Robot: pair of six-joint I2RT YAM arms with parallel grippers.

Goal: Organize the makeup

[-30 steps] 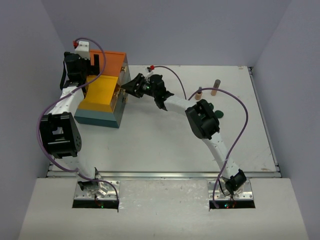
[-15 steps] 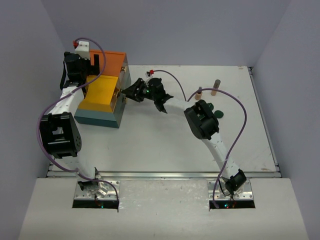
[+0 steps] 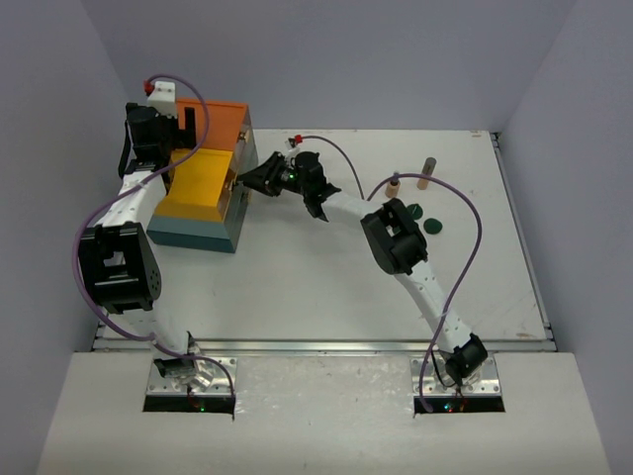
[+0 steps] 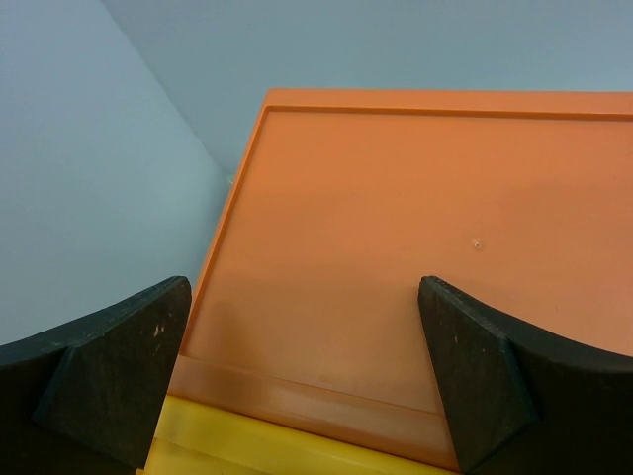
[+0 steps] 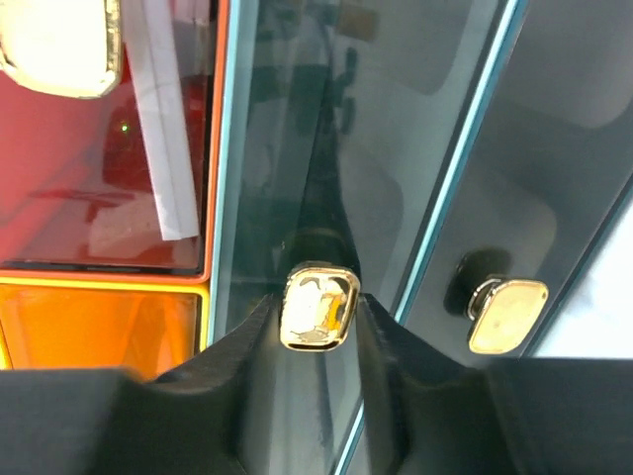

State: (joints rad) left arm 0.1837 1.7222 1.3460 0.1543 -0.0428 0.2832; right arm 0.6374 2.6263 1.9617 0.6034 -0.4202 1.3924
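The orange-yellow-teal drawer box (image 3: pixel 198 188) stands at the table's far left. My right gripper (image 3: pixel 247 182) is at its right face. In the right wrist view the gripper (image 5: pixel 316 300) has its fingers closed on a gold drawer knob (image 5: pixel 318 309) of a teal drawer. A gold knob shows on the orange drawer and a flat white packet (image 5: pixel 163 129) inside it. My left gripper (image 3: pixel 186 129) hangs open and empty over the box's orange top (image 4: pixel 396 228). Two tan bottles (image 3: pixel 394 185) (image 3: pixel 427 171) and two dark green discs (image 3: pixel 415 210) (image 3: pixel 432 226) sit at the back right.
Another gold knob (image 5: pixel 507 315) sits just right of the gripped one. The box is close to the left wall. The right arm's elbow (image 3: pixel 394 237) hangs beside the bottles and discs.
My right gripper has closed on the knob at the box's face. The arm's elbow shifted left, uncovering the green discs. The left arm has not moved.
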